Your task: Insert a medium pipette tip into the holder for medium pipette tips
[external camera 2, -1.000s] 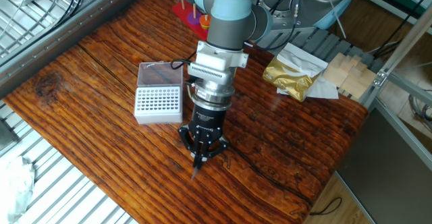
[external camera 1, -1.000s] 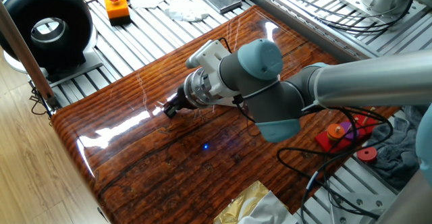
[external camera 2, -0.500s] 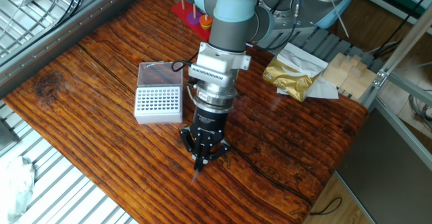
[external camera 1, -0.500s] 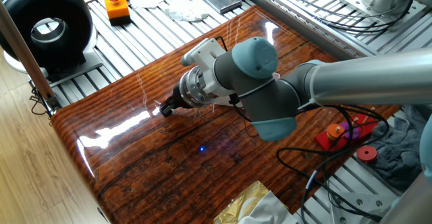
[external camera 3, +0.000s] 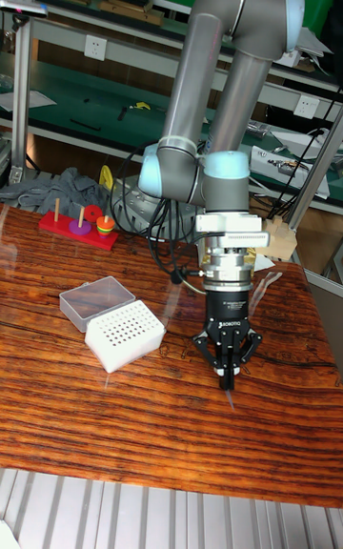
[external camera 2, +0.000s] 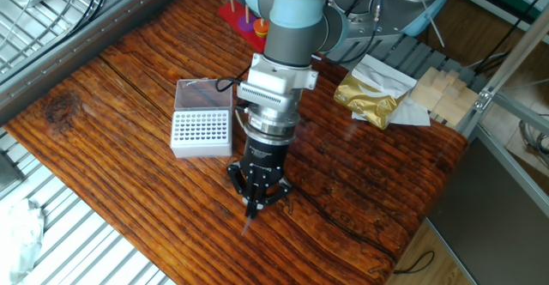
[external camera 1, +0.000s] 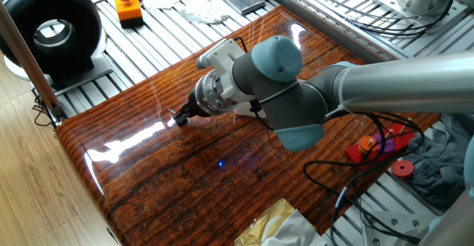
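My gripper (external camera 2: 255, 206) points down at a slant over the wooden table (external camera 2: 111, 199), to the right of the holder and nearer the front edge. Its fingers are shut on the medium pipette tip (external camera 2: 249, 222), a thin translucent sliver that hangs below the fingertips, just above the wood. The same gripper (external camera 3: 227, 379) and tip (external camera 3: 232, 397) show in the tall fixed view. The holder (external camera 2: 202, 131) is a white block with a grid of holes, and its clear lid (external camera 2: 203, 95) lies open behind it. In one fixed view the gripper (external camera 1: 178, 118) shows, but the arm hides the holder.
A red peg toy (external camera 2: 244, 19) stands at the table's far edge. A gold foil bag (external camera 2: 374, 93) and wooden blocks (external camera 2: 443, 91) lie to the right. An orange button box (external camera 1: 128, 7) and a black round device (external camera 1: 52, 31) sit beyond the table.
The gripper, with the tip in it, has shifted a little leftward in one fixed view. It has barely moved in the other fixed view. The holder has not moved.
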Robot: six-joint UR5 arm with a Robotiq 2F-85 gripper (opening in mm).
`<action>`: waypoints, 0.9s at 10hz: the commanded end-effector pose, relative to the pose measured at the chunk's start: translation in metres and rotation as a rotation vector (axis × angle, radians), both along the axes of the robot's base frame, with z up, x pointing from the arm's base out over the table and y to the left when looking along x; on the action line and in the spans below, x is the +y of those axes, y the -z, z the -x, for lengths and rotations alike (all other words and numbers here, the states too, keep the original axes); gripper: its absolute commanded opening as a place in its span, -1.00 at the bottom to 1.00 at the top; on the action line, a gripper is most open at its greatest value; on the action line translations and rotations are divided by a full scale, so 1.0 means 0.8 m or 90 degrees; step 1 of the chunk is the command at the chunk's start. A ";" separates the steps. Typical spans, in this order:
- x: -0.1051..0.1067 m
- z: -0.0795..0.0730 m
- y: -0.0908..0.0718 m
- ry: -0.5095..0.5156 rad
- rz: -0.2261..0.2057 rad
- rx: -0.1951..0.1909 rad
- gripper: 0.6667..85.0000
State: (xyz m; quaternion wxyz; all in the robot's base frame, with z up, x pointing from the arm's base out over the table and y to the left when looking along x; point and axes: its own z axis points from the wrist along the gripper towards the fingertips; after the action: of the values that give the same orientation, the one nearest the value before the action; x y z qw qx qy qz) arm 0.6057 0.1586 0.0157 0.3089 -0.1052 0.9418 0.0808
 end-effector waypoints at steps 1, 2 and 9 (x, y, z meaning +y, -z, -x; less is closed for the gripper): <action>0.003 -0.012 -0.008 0.007 -0.005 0.012 -0.99; 0.006 -0.014 -0.010 0.008 -0.005 0.017 -0.99; 0.002 -0.024 -0.008 -0.001 0.005 0.055 -0.99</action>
State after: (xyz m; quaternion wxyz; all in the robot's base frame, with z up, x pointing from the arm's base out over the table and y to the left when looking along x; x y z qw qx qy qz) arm 0.6247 0.1649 0.0220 0.2805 -0.1086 0.9503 0.0805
